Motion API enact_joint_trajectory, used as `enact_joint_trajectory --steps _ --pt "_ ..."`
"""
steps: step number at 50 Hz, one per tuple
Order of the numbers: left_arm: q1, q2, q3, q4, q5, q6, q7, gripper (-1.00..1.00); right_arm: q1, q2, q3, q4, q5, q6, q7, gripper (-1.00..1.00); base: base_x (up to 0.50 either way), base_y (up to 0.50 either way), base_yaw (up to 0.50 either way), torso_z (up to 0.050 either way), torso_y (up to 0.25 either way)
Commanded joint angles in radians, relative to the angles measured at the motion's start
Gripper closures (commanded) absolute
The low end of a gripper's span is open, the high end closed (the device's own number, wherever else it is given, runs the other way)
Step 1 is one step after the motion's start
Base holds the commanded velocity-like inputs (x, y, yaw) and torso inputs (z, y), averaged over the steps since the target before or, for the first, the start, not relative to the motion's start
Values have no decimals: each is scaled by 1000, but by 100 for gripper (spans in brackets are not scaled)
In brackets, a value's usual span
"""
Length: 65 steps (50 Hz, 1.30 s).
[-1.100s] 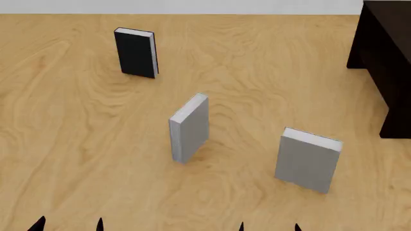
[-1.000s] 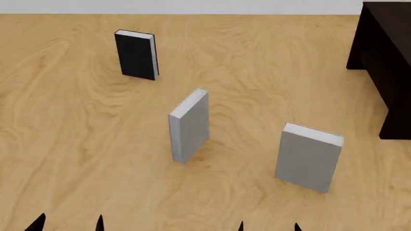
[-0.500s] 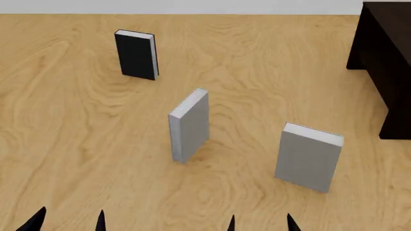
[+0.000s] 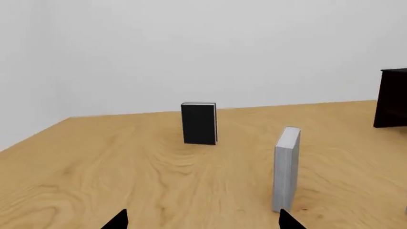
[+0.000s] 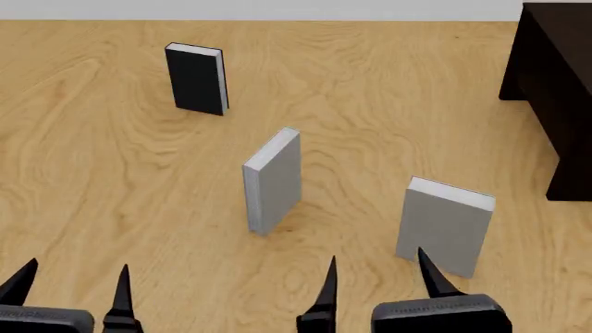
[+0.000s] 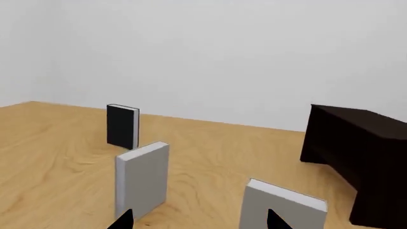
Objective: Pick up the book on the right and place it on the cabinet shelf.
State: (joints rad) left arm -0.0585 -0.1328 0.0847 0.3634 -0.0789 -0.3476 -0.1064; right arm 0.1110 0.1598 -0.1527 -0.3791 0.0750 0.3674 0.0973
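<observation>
We saw only the tips and front housings of both grippers at the lower edge of the head view; the arms behind them were cut off. The cabinet shelf [image 5: 553, 90] was cropped by the right edge, its interior not visible. The left gripper [image 5: 69, 284] and the right gripper [image 5: 375, 281] each had their jaws apart, holding nothing. The book [image 5: 444, 225] stood upright on the wooden table [image 5: 370, 104], long axis vertical, broad grey cover facing us, just beyond the right gripper's tips. A second grey book [image 5: 273, 180] stood to its left, turned edge-on, and a black book [image 5: 196, 78] stood farther back. A plain white wall [image 6: 222, 57] closed the room.
</observation>
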Motion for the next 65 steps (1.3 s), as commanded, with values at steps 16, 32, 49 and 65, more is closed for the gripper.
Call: enact_joint_trajectory --steps 16,32,49,65 --pt "34 -78 -81 395 -71 -305 -36 -100 244 97 31 -181 69 365 -50 -100 0 0 0 0 0" --pt "233 -63 -64 513 -123 -265 -27 -100 406 114 108 -173 153 499 -85 -100 0 0 0 0 0" --pt "293 -46 -72 509 -209 -272 -17 -100 581 148 138 -151 189 642 -90 -100 0 0 0 0 0" --pt "272 -55 -63 526 -266 -310 -16 -100 644 160 126 -126 197 655 -99 -100 0 -49 0 0 0"
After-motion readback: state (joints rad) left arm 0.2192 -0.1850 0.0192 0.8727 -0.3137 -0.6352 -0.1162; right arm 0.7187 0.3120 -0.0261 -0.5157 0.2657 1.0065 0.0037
